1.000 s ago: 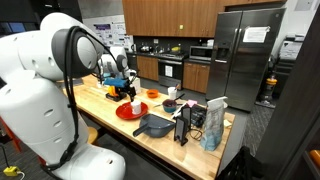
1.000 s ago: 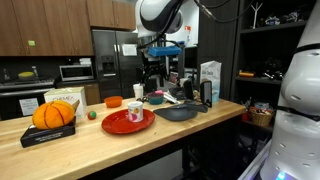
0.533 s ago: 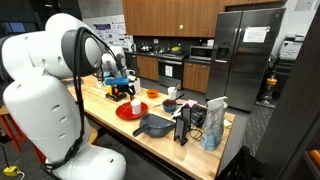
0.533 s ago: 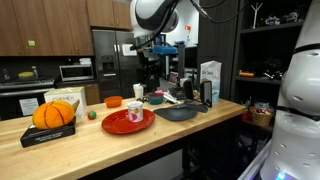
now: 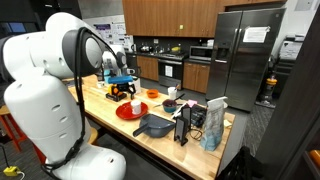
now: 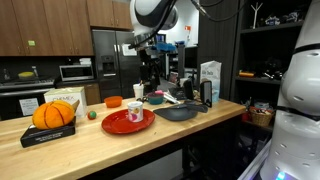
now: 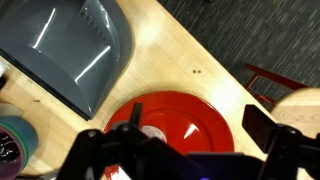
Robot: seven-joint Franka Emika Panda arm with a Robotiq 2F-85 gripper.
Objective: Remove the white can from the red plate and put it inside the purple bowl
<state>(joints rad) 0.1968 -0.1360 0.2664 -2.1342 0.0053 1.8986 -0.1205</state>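
The white can [image 6: 135, 109] stands upright on the red plate [image 6: 126, 122] on the wooden counter. In the wrist view the can [image 7: 152, 133] shows partly, behind a finger, on the plate [image 7: 195, 115]. My gripper [image 7: 198, 122] is open and empty, above the plate with its fingers spread over it. It hangs above the plate in both exterior views [image 6: 148, 75] [image 5: 122, 88]. The purple bowl [image 6: 155, 98] sits just beyond the plate, and at the lower left edge of the wrist view [image 7: 12, 145].
A dark grey pan [image 6: 180, 112] [image 7: 75, 45] lies next to the plate. Another white cup [image 6: 138, 89], an orange pumpkin on a box [image 6: 54, 114], a small orange bowl [image 5: 152, 94] and upright cartons [image 6: 209, 82] also stand on the counter.
The arm shifted slightly over the plate in the first half second. Since then the gripper has turned. The gripper stays open.
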